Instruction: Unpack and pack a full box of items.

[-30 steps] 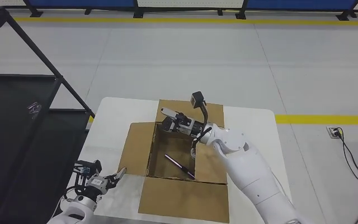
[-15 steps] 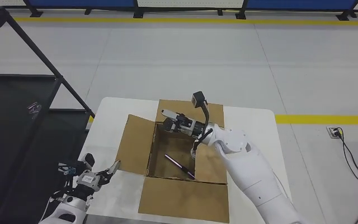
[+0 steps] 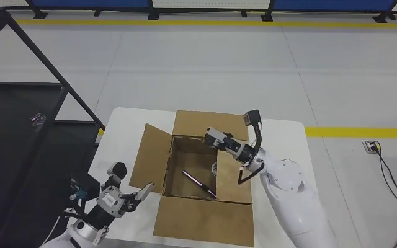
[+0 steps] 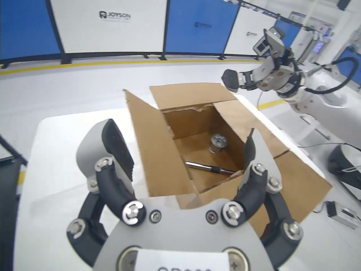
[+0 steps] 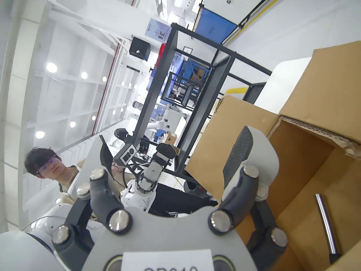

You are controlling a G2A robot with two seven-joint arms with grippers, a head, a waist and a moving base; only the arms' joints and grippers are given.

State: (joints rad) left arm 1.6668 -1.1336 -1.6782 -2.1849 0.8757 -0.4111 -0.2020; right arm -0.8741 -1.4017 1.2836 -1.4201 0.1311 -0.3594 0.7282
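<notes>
An open cardboard box [image 3: 201, 223] sits on a white table [image 3: 124, 133] with its flaps spread, and on its floor lie a thin rod [image 3: 198, 184] and a small round metal part [image 3: 214, 167]. The right gripper [image 3: 209, 134] hangs over the far rim of the opening, jaws spread wide and holding nothing. The left gripper [image 3: 146, 190], just as wide and just as empty, sits high over the table outside the box, beyond the raised left flap. The rod lies flat, its long axis running diagonally across the floor from the far left toward the near right corner. The metal part stands just beside it on the far side, apart from the rod. From the right gripper both items lie below and toward the robot, the metal part almost straight underneath. From the left gripper they lie to the right, with the flap and the box wall between. The right arm is drawing back to the right, so the left arm looks set to go into the box next. For the rod, it would need to turn its jaws across the diagonal.
</notes>
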